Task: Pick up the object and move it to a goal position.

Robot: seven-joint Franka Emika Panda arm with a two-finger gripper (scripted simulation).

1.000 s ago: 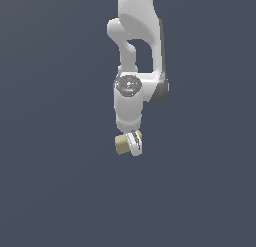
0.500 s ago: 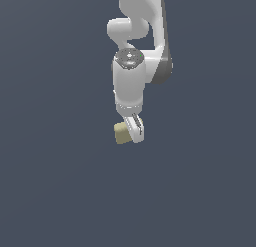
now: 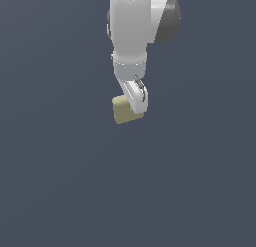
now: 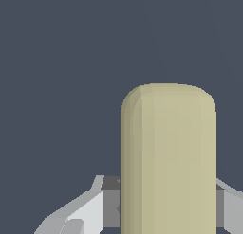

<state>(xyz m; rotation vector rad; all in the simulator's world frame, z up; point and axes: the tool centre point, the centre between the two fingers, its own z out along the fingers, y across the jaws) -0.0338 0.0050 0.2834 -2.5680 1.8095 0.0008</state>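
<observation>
the gripper point(image 3: 131, 110) hangs from the arm point(image 3: 131, 26), clamped on the tan block point(image 3: 122, 111), its fingers point(image 3: 136, 97) pressed to the block's sides. in the wrist view the block point(image 4: 168, 157) stands between the gripper point(image 4: 166, 209) fingers against plain dark background.

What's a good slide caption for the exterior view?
Simulated Panda arm holding a khaki-tan block in its closed jaws against a plain dark background.

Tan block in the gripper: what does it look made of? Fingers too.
Block: flat khaki, matte, rounded edges, no grain or gloss; a simulator render, so material is open, perhaps plastic or foam. Gripper fingers: pale grey, smooth, faint sheen; painted metal or plastic.
</observation>
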